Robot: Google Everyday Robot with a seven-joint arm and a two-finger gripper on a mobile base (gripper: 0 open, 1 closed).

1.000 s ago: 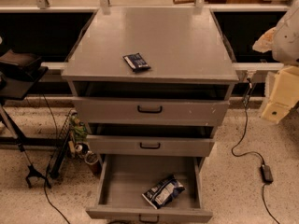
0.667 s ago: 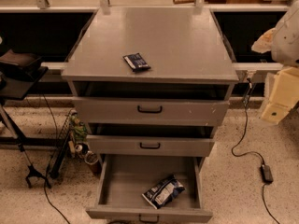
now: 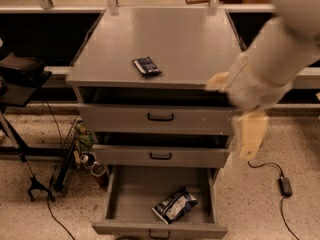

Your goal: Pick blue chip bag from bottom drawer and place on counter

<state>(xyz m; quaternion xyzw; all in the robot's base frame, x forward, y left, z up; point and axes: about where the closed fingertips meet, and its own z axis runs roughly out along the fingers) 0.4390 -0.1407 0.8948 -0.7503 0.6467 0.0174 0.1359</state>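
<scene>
The blue chip bag (image 3: 175, 205) lies crumpled on the floor of the bottom drawer (image 3: 125, 196), right of its middle. The drawer is pulled fully out. The counter (image 3: 170, 34) is the grey top of the cabinet. My pale arm comes in from the upper right. The gripper (image 3: 250, 134) hangs in front of the cabinet's right edge, level with the two upper drawers. It is well above and to the right of the bag and holds nothing that I can see.
A small flat dark-blue packet (image 3: 146, 66) lies near the counter's front edge. The two upper drawers (image 3: 160, 117) stand slightly ajar. A black stand (image 3: 20, 79) and cables are on the floor at left. A power adapter (image 3: 285, 185) lies at right.
My arm has swung left and down from the right edge, so the gripper now hangs in front of the cabinet's right side. The bag and drawers have not moved.
</scene>
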